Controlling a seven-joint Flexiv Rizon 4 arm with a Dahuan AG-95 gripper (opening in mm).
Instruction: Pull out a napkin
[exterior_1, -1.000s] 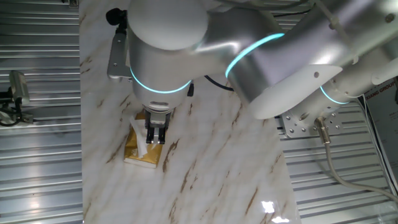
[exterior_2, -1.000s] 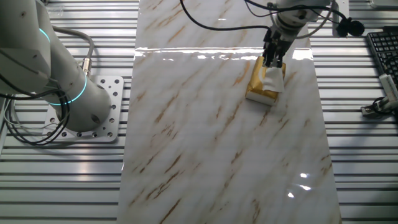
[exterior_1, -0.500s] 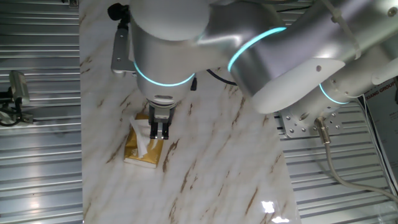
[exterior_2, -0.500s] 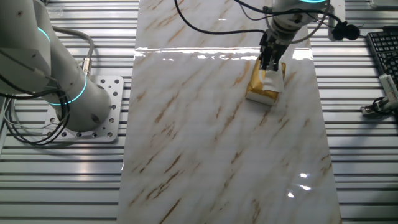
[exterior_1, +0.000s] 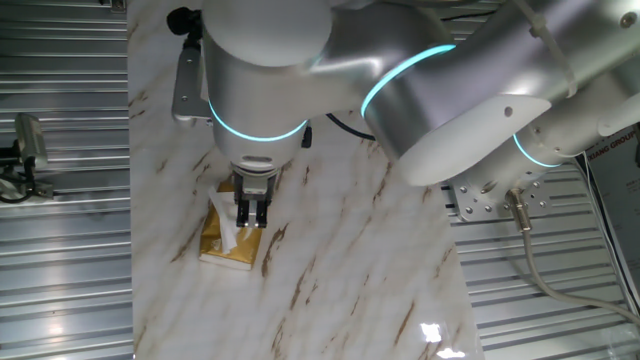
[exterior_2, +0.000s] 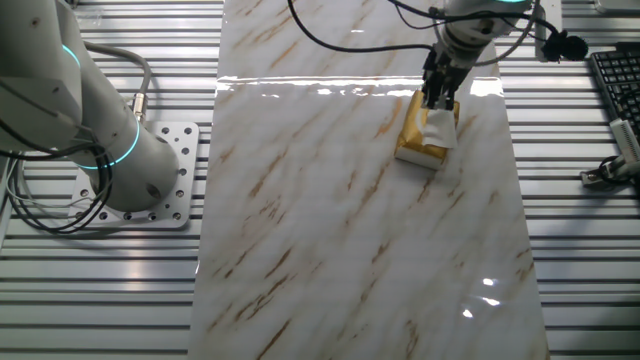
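- Marble-patterned tabletop (exterior_2: 330, 220) with brown veining, set between ribbed metal panels; bare across its near half, glare streak toward the far end.
- Robot base (exterior_2: 130, 160) bolted on a perforated plate, left of the table in the other fixed view.
- Farther along, at the far right of the marble: flat golden-yellow tissue pack (exterior_2: 417, 143), lying flat, long side running roughly near to far.
- On top of the pack: white napkin (exterior_2: 439, 127), crumpled, rising a little from the pack's opening; also visible as a small white tuft (exterior_1: 228, 236) in one fixed view.
- Directly above: gripper (exterior_2: 438, 98), pointing straight down, dark fingers close together, tips at the napkin's upper edge.
- Fingers nearly closed, only a narrow gap visible (exterior_1: 250, 212); whether paper is pinched between them cannot be told from either view.
- Beyond the table, at the right edge: keyboard (exterior_2: 612, 85), well apart from the work.
- Likely step: securing the tuft and lifting it clear of the pack.
- Risk one: thin pinch on just the paper's edge, so the sheet could tear or slip free on the lift.
- Risk two: light pack, nothing holding it down, so friction at the slot could drag the whole pack up or skid it toward the table's right edge.
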